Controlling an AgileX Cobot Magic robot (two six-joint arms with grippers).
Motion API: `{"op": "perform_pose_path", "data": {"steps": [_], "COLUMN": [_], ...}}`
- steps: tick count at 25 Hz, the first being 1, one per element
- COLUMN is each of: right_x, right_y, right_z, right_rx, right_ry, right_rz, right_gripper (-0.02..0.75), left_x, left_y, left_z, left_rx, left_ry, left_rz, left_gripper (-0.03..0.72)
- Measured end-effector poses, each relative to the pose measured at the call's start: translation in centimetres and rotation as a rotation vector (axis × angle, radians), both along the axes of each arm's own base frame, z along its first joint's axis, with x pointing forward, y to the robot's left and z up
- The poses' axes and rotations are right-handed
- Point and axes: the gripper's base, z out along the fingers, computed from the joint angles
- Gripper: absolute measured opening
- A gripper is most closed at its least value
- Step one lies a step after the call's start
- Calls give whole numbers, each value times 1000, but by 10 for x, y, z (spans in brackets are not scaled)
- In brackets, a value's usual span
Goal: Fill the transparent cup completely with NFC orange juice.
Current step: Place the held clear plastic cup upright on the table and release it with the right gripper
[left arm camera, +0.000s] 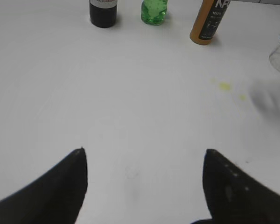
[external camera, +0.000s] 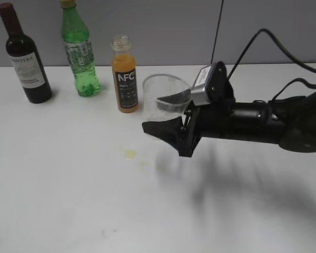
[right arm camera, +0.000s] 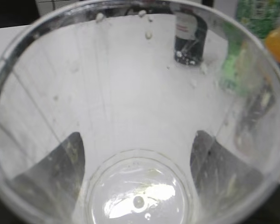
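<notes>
table [external camera: 68, 200] is carrying the bottles; landmark for places is the nfc bottle [external camera: 125, 74].

right arm is reaching in from the right side, well right of the nfc bottle, and its gripper [external camera: 171, 113] is pinching the cup [external camera: 166, 97]: one finger is showing behind the clear wall, the other in front, both pressing on the cup. the cup is held in the air just right of the nfc bottle. in the right wrist view the cup [right arm camera: 135, 140] is looking empty, with only droplets on its wall and a wet sheen at the bottom.

left gripper [left arm camera: 144, 182] is hovering over bare table well in front of the nfc bottle, jaws spread wide, holding nothing.

wine bottle [external camera: 23, 55] and green bottle [external camera: 80, 50] are standing left of the nfc bottle, untouched.

nfc bottle is standing upright, uncapped, juice [external camera: 124, 71] nearly up to its shoulder.

small yellow spill [external camera: 130, 154] is lying in front of the nfc bottle.

judgement: cup is being secured; bottle pickup, pouring and filling are all remaining.
</notes>
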Motion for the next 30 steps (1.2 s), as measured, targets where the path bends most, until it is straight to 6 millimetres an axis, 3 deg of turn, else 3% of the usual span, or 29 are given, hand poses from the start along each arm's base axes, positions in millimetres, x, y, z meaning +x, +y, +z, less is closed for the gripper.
{"op": "perform_pose_path", "data": {"steps": [11, 30], "right_x": [-13, -5], "right_y": [38, 15], "right_z": [-38, -61], "right_rx": [-27, -155], "right_ry": [23, 22], "right_rz": [153, 186], "right_gripper": [540, 540], "left_x": [0, 0], "left_y": [0, 0], "left_z": [0, 0], "left_rx": [0, 0], "left_ry": [0, 0], "left_rz": [0, 0], "left_gripper": [587, 587]}}
